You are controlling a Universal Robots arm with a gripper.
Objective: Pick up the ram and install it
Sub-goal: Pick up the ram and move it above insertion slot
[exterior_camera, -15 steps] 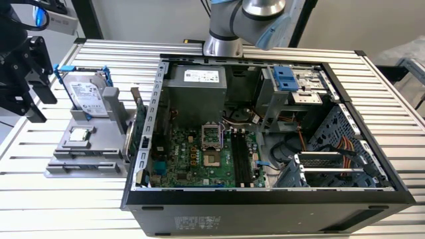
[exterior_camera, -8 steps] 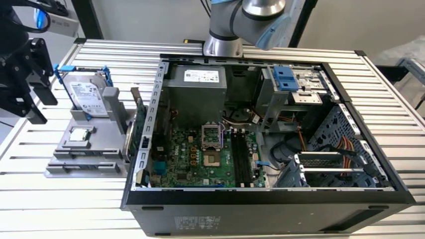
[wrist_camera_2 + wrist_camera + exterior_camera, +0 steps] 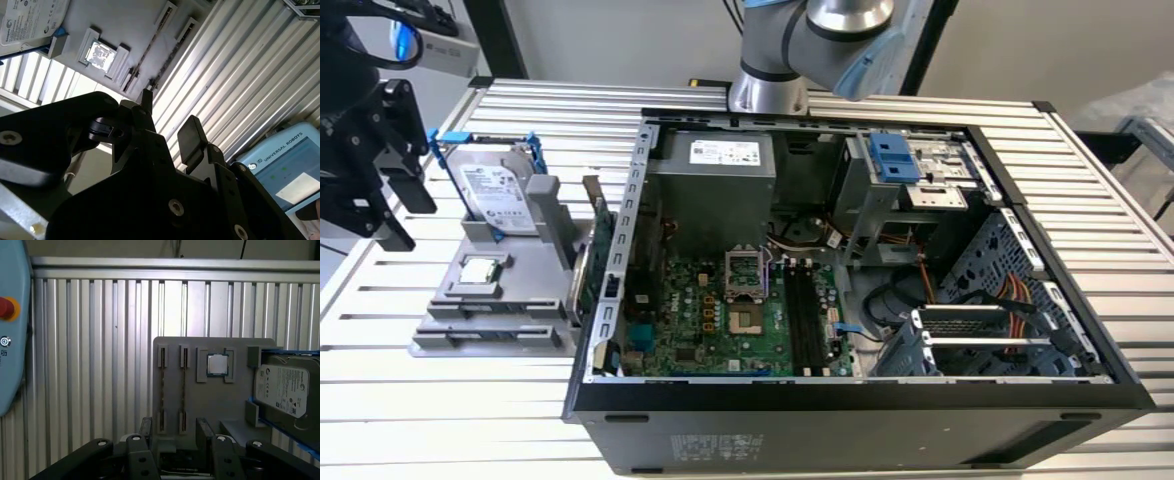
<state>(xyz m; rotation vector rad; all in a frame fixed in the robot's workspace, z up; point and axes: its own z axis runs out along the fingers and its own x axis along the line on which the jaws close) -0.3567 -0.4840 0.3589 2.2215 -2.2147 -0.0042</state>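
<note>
The ram [image 3: 162, 389] stands on edge in a slot of the grey holder [image 3: 235, 405], with a second thin stick [image 3: 183, 389] in the slot beside it. In the exterior view the ram [image 3: 588, 240] sits at the holder's side nearest the camera. My gripper [image 3: 174, 424] hangs above the table short of the holder, open, with nothing between its fingers. The second wrist view shows the gripper [image 3: 167, 112] with its jaws apart and the ram slots [image 3: 150, 57] beyond it. In the exterior view the gripper [image 3: 398, 205] is at the far left, beside the holder.
The holder also carries a square silver processor [image 3: 217, 364] and a hard drive [image 3: 282, 390] in a blue frame. A teach pendant [image 3: 10, 340] lies on the ribbed table [image 3: 90, 365]. The motherboard [image 3: 720, 315] lies exposed in the open case.
</note>
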